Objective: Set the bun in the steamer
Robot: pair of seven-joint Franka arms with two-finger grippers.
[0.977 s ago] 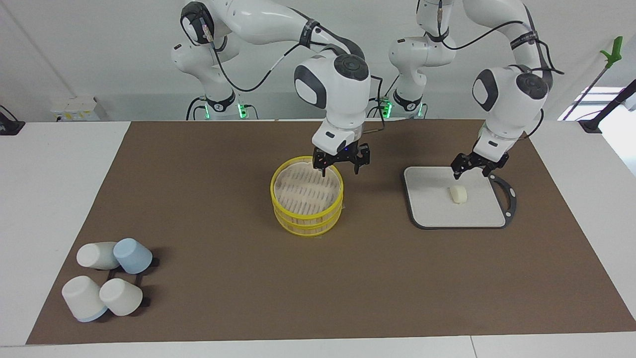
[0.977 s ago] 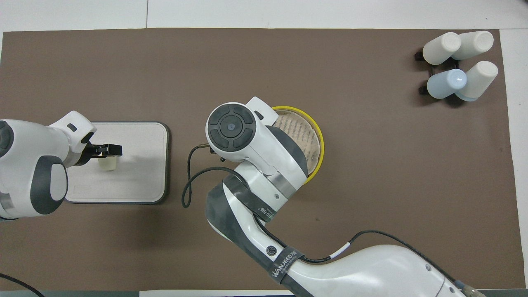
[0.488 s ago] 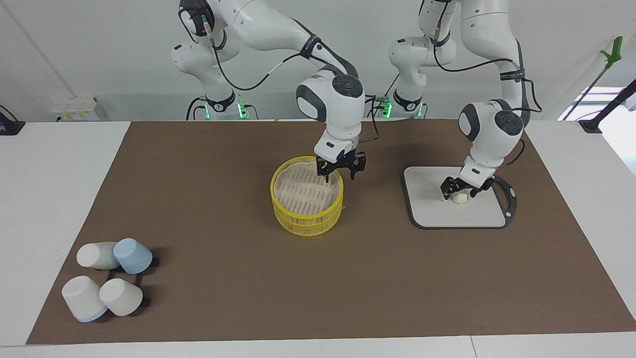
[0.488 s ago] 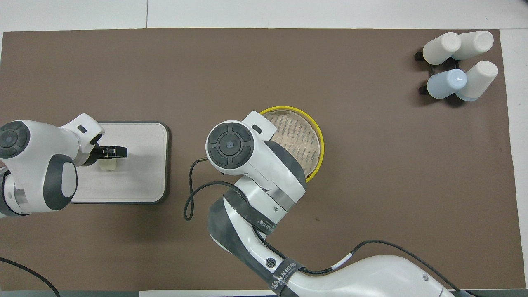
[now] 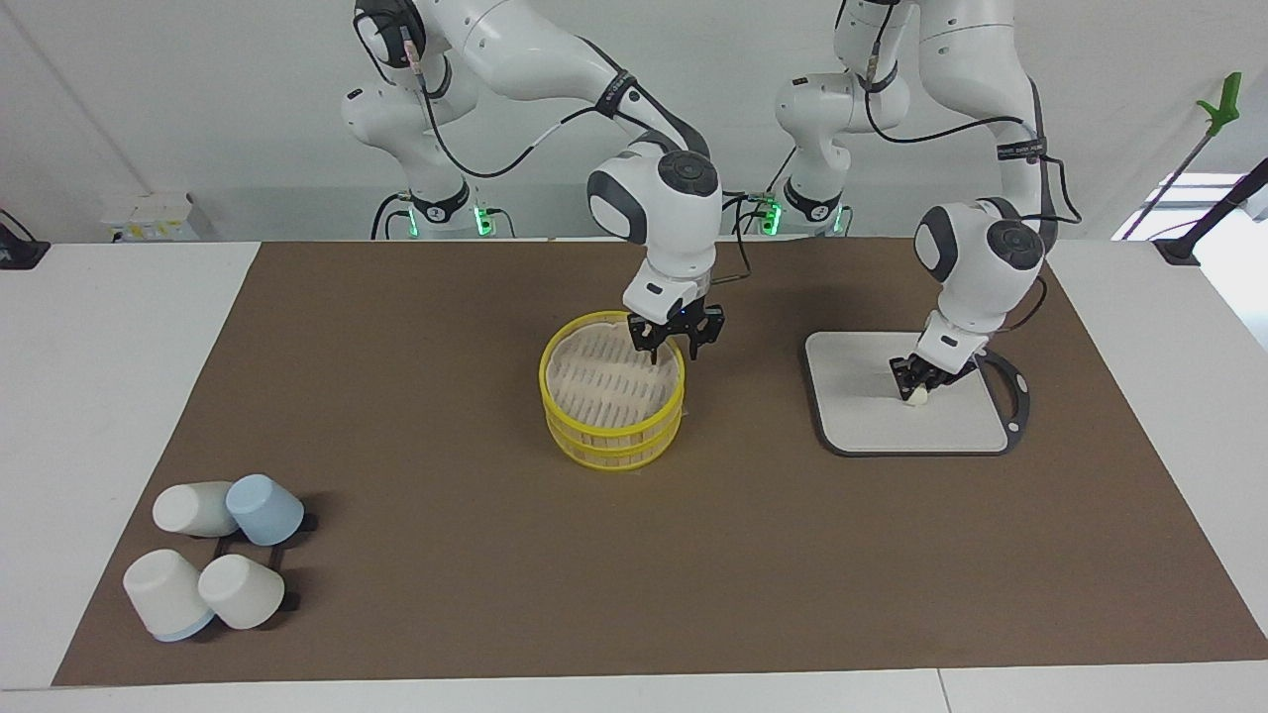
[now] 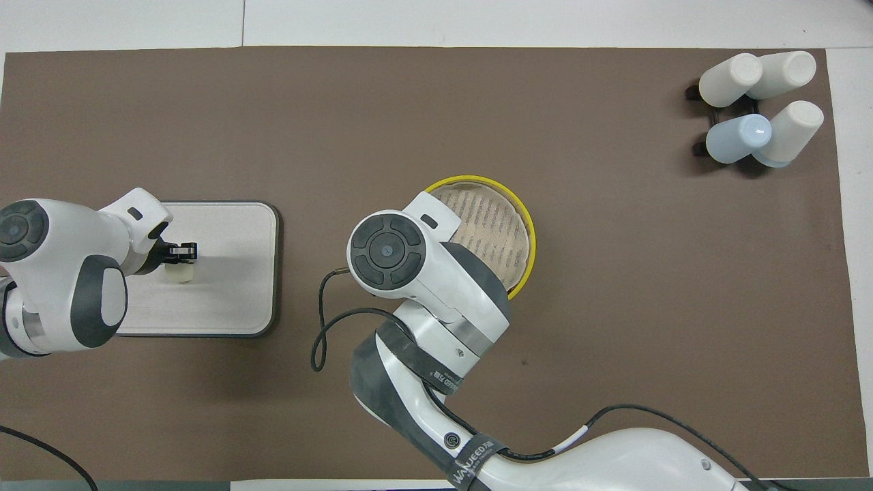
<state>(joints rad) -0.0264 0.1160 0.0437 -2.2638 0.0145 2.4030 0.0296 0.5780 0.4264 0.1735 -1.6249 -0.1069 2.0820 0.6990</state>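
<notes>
The cream-white bun lies on the flat grey board toward the left arm's end of the table. My left gripper is down on the board with its fingers closed around the bun; in the overhead view the bun shows just under that gripper. The yellow-rimmed steamer stands mid-table. My right gripper is open and low over the steamer's rim nearest the robots, one finger inside and one outside. In the overhead view the right arm's hand hides this gripper and part of the steamer.
Several white and blue cups lie on a black rack near the corner at the right arm's end, far from the robots; they also show in the overhead view. The brown mat covers the table.
My left gripper came down onto the board and closed on the bun. My right gripper sank lower over the steamer's rim.
</notes>
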